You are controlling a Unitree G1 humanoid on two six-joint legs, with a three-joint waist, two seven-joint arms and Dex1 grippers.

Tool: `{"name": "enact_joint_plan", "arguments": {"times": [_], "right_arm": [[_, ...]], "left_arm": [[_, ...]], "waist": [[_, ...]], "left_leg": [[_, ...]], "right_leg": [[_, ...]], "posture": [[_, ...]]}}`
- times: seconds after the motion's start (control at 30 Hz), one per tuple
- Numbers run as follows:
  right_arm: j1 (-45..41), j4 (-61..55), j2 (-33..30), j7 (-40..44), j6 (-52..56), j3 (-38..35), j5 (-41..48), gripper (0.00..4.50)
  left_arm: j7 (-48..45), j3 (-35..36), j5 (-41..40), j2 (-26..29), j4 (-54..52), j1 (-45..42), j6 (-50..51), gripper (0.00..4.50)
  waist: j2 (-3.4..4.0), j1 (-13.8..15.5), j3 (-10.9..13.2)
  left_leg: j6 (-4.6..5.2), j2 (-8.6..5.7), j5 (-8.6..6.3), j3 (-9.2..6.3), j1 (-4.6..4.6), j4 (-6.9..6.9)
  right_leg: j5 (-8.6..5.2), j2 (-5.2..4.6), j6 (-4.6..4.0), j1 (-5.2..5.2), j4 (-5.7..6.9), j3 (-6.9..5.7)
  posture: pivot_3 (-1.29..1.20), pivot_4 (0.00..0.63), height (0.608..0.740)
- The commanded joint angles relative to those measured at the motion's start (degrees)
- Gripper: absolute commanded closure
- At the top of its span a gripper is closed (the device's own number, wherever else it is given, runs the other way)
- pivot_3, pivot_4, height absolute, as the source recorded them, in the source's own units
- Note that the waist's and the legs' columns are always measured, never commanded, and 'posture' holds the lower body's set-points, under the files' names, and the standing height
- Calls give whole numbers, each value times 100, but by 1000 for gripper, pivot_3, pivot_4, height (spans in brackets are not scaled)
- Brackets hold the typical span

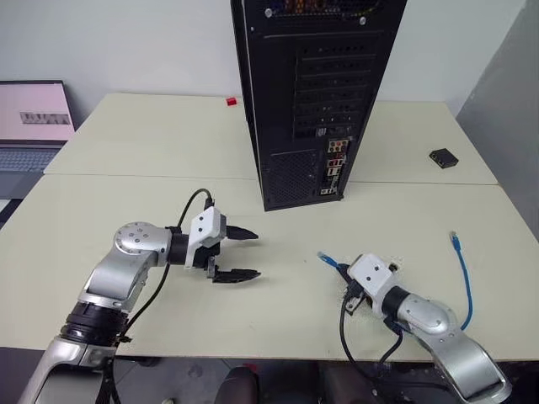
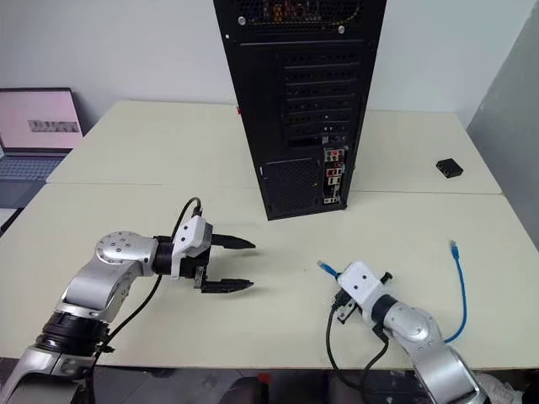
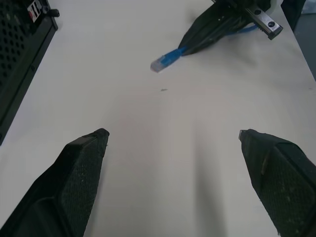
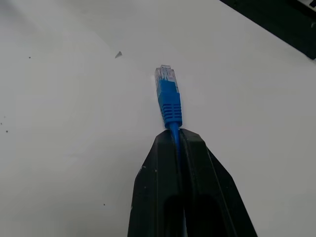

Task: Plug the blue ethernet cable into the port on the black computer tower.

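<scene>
- Blue ethernet cable (image 1: 462,282) lies on the cream table (image 1: 152,202) at the robot's right in the left eye view, one plug free near the table's right edge, the other end pinched in the right gripper (image 1: 341,271). The black computer tower (image 1: 312,93) stands ahead, its port (image 1: 335,166) in the connector strip low on the rear panel, facing the robot.
- Right eye view: the left gripper (image 2: 240,265) hovers with fingers spread wide and empty, pointing across toward the right arm. The right gripper sits nearer the cable and roughly below the port strip.
- Left wrist view: between the parted fingers (image 3: 74,168), the held plug juts from the other gripper's closed tips.
- Right wrist view: the right gripper's fingers (image 4: 163,163) clamp the cord just behind the blue boot, the clear plug (image 4: 165,76) pointing straight along the gripper's axis. The tower lies ahead and above; the plug's axis probably needs aiming at the port.
</scene>
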Motion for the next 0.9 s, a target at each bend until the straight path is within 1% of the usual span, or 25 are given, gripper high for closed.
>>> {"name": "enact_joint_plan", "arguments": {"times": [0.03, 0.23, 0.37, 0.63, 0.9], "right_arm": [[-154, -132, -232, 329, -595, -13, -148, 4472], [-334, -140, -357, 671, -1008, -74, -96, 4472], [-427, -203, -446, 1002, -1256, -67, -9, 4472], [-670, -326, -606, 1672, -1310, -126, 312, 4472], [-814, -456, -544, 1843, -1205, -113, 348, 4472]], "left_arm": [[-52, -161, 200, -136, 43, -191, -395, 0], [-113, -316, 451, -408, 406, -413, -1104, 0], [-317, -369, 427, -526, 664, -556, -1361, 0], [-585, -519, 367, -830, 706, -792, -1462, 0], [-789, -625, 379, -1026, 788, -950, -1527, 0]], "waist": [[0, -1, 0], [0, 2, 0], [-1, 2, 0], [-1, 3, 0], [-1, -1, 0]], "left_leg": [[0, 0, 0, 0, 0, 0], [0, 0, 0, -1, 0, 1], [0, 0, 0, 0, -1, 2], [1, -2, 0, -1, -1, 5], [1, -2, 0, -2, 0, 7]], "right_leg": [[0, 0, 0, 0, 0, 0], [0, 1, 0, 0, 3, -1], [1, 0, -1, 0, 2, 0], [1, 0, -1, 1, 4, -1], [1, 0, -1, 1, 9, -2]], "posture": [[0, 150, 740], [0, 150, 740], [0, 150, 740], [0, 150, 740], [0, 150, 740]]}}
